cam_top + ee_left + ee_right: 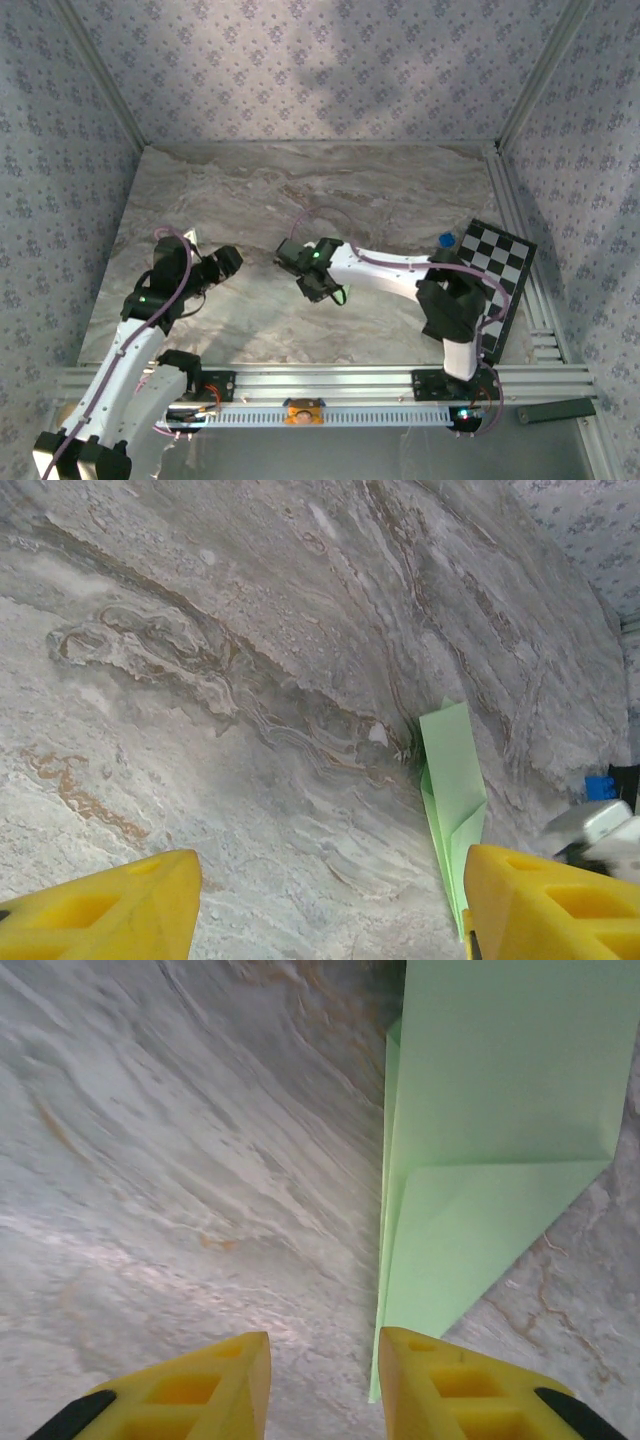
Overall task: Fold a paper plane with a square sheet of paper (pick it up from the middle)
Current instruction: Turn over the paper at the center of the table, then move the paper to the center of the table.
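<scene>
The paper plane [490, 1160] is a folded pale green sheet lying flat on the marble table, with a diagonal fold and a narrow tip toward the camera. My right gripper [323, 1345] is open just above the table. Its right finger [450, 1390] sits beside the plane's tip, and the tip shows between the fingers. In the left wrist view the plane [455, 790] lies at the right, running down behind the right yellow finger [550, 900]. My left gripper [330, 865] is wide open and holds nothing. From above, a sliver of green [343, 296] shows under the right gripper [330, 292], and the left gripper [228, 260] stands to its left.
A black-and-white checkered board [500, 275] leans at the table's right edge, with a small blue object [445, 241] beside it. An aluminium rail [330, 380] runs along the near edge. Patterned walls enclose the table on three sides.
</scene>
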